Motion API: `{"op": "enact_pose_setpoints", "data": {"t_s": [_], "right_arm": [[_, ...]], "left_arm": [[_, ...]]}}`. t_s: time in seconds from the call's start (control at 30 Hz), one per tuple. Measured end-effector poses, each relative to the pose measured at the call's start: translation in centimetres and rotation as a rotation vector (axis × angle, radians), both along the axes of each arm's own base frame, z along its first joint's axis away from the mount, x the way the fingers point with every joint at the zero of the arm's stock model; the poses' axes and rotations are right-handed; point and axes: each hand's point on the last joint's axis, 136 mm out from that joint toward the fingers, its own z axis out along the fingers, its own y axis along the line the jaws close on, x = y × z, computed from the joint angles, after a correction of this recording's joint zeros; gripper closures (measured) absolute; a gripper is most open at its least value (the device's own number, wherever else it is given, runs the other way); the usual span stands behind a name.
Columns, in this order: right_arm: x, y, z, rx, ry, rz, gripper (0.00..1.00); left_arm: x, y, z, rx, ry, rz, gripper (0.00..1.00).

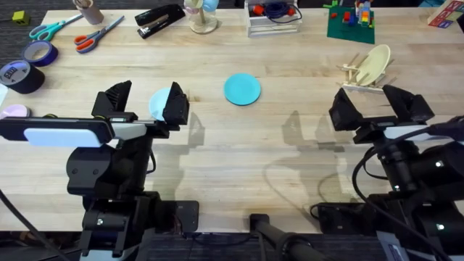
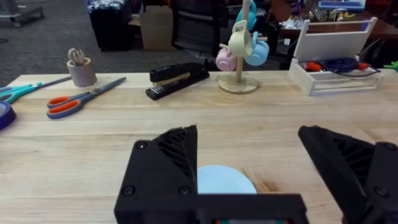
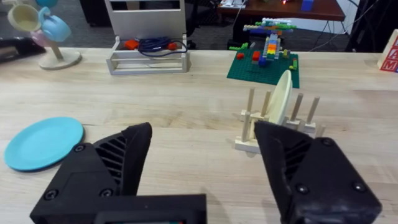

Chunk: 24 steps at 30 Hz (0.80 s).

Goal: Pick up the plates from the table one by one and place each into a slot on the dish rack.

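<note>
A pale sky-blue plate lies flat on the table. My left gripper stands open over it, and the plate sits close to one finger. The teal plate lies flat near the table's middle, apart from both grippers. At the right, the small wooden dish rack holds a cream plate upright in a slot. My right gripper is open and empty, just in front of the rack.
Along the far edge stand a black stapler, a mug tree, a white tray and a green brick baseplate. Scissors and tape rolls lie at the far left.
</note>
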Motion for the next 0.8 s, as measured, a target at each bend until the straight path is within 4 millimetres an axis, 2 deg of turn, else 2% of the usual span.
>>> {"op": "enact_pose_setpoints", "data": {"t_s": [0.6,0.73,0.8], "right_arm": [[0.0,0.0,-0.1,0.007,0.006,-0.001,0.007],[-0.1,0.0,0.0,0.007,0.016,-0.001,0.008],[-0.4,0.0,0.2,0.007,0.039,-0.001,0.007]], "left_arm": [[0.0,0.0,-0.1,0.0,0.002,0.0,0.006],[-0.2,0.0,-1.4,0.0,0.07,0.0,0.006],[-0.5,0.1,-1.5,0.002,0.109,0.003,0.006]]}}
